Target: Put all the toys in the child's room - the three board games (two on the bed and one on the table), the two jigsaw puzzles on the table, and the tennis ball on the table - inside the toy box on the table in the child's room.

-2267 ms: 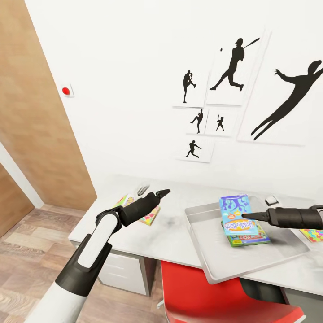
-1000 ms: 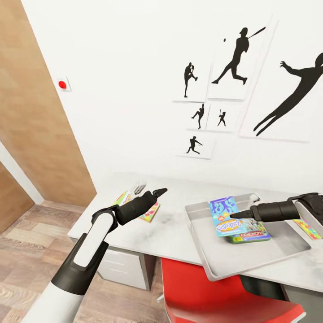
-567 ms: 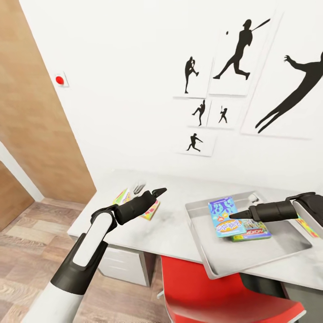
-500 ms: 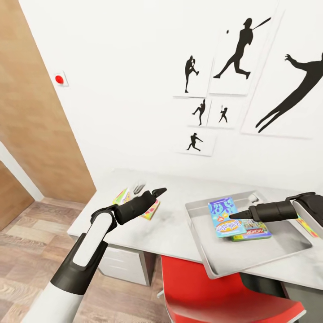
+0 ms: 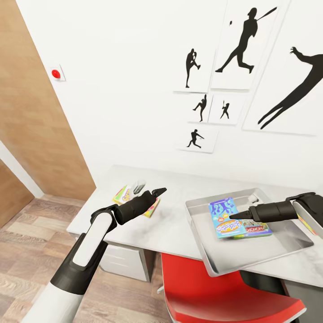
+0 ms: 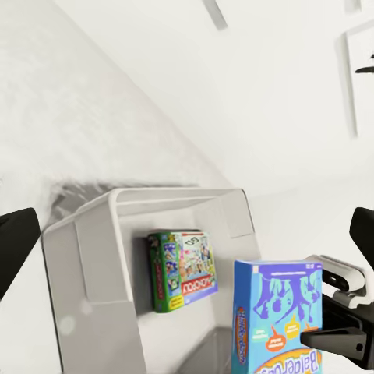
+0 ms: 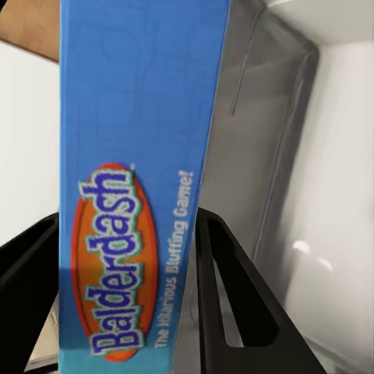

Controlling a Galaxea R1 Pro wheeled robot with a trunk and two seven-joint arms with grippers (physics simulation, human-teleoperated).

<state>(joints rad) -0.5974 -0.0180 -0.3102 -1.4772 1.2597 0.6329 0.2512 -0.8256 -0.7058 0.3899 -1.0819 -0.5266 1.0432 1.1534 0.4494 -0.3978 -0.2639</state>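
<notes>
Holding the light-blue cartoon game box (image 5: 226, 218) clamped in its right gripper (image 5: 235, 215) inside the pale grey flared-rim toy box (image 5: 287, 244) on the desk (image 5: 172, 224), the robot should lower it flat onto the clear floor to the left of the green-edged Monopoly box (image 5: 256, 229) before releasing it.

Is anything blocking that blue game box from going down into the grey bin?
Nothing visible blocks it. The right tool holds the Balderdash box over the toy box, where only the flat Monopoly box lies, leaving room.

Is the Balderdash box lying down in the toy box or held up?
Held up: the right claw grips the Balderdash box tilted to the left of the Monopoly box inside the toy box.
</notes>
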